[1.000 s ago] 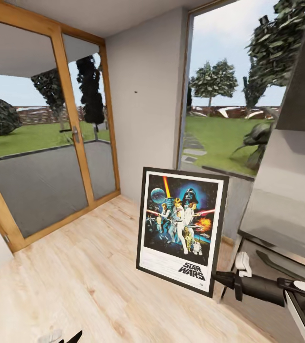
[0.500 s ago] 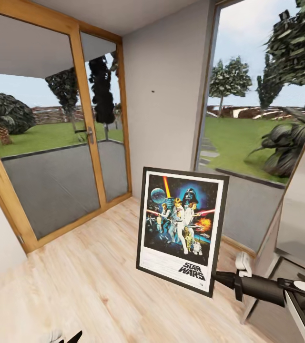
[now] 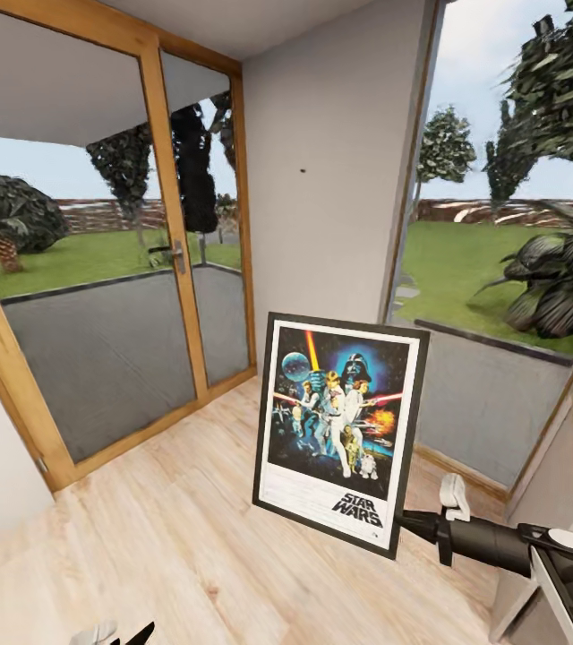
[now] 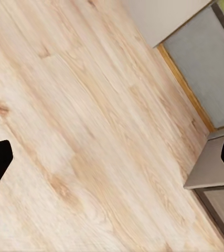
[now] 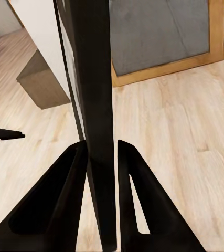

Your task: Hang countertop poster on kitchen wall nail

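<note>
Your right claw point(image 5: 102, 157) was clamped on the poster's point(image 3: 338, 428) frame edge, holding it upright below the nail point(image 3: 303, 167); your left claw point(image 4: 112, 157) was apart.

Framed Star Wars poster point(image 3: 337, 432) at lower centre of the head view: thin black frame, white border, dark blue artwork, logo at the bottom. Held upright with a slight tilt, clear of the floor, clamped at its lower right edge. Seen edge-on in the right wrist view point(image 5: 95, 105). Tiny dark speck, probably a wall nail point(image 3: 304, 168), above it, upper centre, on pale grey wall.
</note>
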Controlling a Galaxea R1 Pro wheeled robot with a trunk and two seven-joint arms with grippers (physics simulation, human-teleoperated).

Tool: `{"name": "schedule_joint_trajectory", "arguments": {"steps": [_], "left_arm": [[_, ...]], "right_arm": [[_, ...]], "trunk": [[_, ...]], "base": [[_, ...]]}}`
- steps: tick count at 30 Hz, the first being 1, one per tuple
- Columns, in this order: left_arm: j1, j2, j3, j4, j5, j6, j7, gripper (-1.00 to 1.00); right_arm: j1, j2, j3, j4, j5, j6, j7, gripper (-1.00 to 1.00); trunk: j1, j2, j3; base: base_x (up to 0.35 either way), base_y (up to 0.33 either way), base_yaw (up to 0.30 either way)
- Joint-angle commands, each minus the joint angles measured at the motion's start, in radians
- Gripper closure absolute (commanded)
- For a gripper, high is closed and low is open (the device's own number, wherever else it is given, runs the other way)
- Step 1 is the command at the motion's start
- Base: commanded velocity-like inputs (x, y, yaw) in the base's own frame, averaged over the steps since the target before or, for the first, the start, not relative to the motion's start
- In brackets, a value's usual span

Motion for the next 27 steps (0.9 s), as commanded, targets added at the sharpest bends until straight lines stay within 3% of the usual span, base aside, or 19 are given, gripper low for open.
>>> {"name": "schedule_joint_trajectory", "arguments": {"steps": [1,27], "left_arm": [[-0.001,0.000,0.008,0.001,-0.008,-0.006,-0.002,-1.00],[-0.001,0.000,0.008,0.001,-0.008,-0.005,-0.002,-1.00]], "right_arm": [[-0.001,0.000,-0.001,-0.001,-0.003,0.013,0.005,1.00],[0.001,0.006,-0.001,-0.001,-0.003,0.013,0.005,1.00]], "trunk": [[0.001,-0.002,-0.002],[0.001,-0.002,-0.002]], "base": [[0.261,0.259,0.000],[0.261,0.260,0.000]]}}
